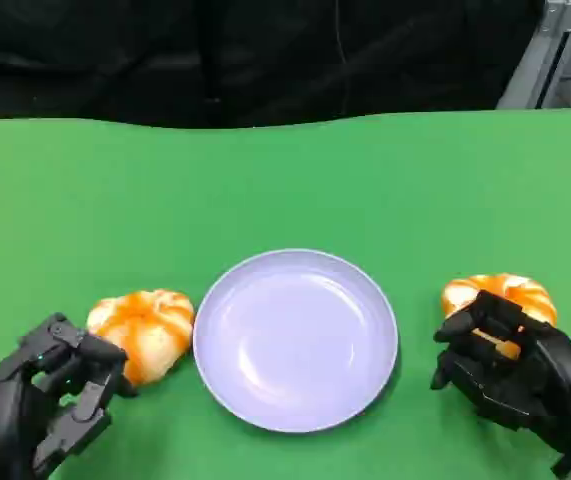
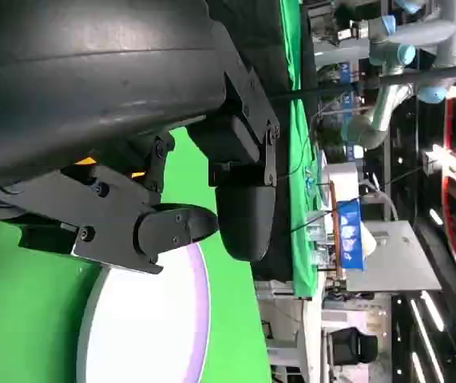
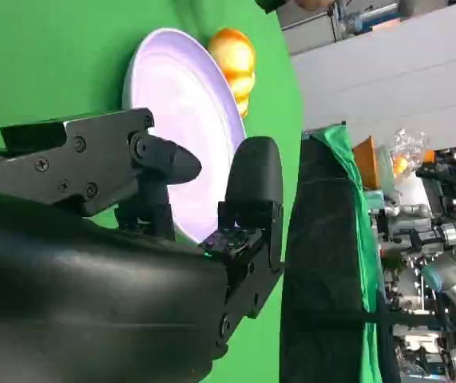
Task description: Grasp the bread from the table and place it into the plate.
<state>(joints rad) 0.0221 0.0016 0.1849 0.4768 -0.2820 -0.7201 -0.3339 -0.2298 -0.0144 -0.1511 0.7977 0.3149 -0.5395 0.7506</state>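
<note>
A pale lilac plate (image 1: 296,340) lies in the middle of the green table. One orange-glazed bread (image 1: 145,326) rests just left of it, another bread (image 1: 501,293) to its right. My left hand (image 1: 50,400) sits at the left bread's near-left side, fingers curled and hovering clear of its edge; a sliver of that bread (image 2: 85,162) shows behind the left hand (image 2: 172,191), with the plate (image 2: 148,319) past it. My right hand (image 1: 510,372) hovers at the right bread's near side, fingers pointing toward the plate. Past the right hand (image 3: 172,199) are the plate (image 3: 172,88) and the far bread (image 3: 235,56).
The green table (image 1: 285,180) stretches bare behind the plate up to a black backdrop (image 1: 245,60). A grey metal frame (image 1: 545,50) stands at the far right corner. Other robot arms and lab gear (image 2: 387,72) stand beyond the table's edge.
</note>
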